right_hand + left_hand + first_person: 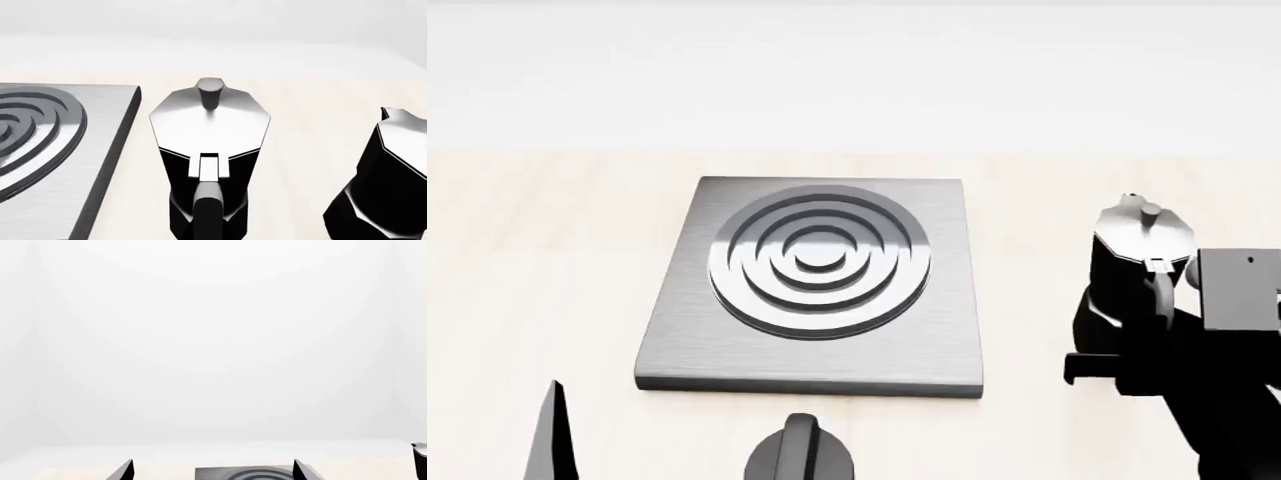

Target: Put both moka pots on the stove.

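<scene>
Moka pots, two glossy black faceted ones with silver knobbed lids, stand on the pale wooden table (534,250) right of the stove. At lower left of the head view, the left gripper (212,470) hangs idle with its fingers apart. At centre lies the flat brushed-grey stove (814,285) with its ring burner, bare, and a black round knob (801,450) below it. At right, the nearer pot (209,155) faces the right wrist camera handle-first, the second pot (383,190) just beside it. Whether the right gripper is apart or together I cannot tell. Best to centre on the handle, grip firmly and lift upright.
</scene>
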Tool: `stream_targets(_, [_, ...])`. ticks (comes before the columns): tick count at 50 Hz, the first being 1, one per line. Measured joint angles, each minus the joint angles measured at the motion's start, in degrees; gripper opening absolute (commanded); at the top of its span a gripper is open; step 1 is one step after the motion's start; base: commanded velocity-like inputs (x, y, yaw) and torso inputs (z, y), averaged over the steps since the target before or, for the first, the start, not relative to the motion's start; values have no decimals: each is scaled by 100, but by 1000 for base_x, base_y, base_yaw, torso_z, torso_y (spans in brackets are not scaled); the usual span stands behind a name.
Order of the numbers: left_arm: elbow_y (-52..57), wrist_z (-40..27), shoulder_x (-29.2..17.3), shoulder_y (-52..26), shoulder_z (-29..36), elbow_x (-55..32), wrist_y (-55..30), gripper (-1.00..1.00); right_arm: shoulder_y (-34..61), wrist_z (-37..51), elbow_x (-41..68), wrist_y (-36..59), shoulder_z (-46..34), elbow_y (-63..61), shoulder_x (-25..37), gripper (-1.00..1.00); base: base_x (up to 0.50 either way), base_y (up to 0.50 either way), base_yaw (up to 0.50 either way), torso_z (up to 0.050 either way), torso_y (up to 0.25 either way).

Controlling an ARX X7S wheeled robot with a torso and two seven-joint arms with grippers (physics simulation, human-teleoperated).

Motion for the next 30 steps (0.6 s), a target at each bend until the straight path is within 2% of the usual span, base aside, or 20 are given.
stream_targets(19, [15, -10, -58, -6, 46, -5, 8, 100, 106, 138, 155, 326, -110, -1426, 54, -100, 0, 0, 0, 0, 1])
stream_targets(30, [62, -40, -101, 2, 14, -42, -3, 100, 403, 110, 206, 475, -331, -1841, -71, -100, 0, 0, 0, 0, 1])
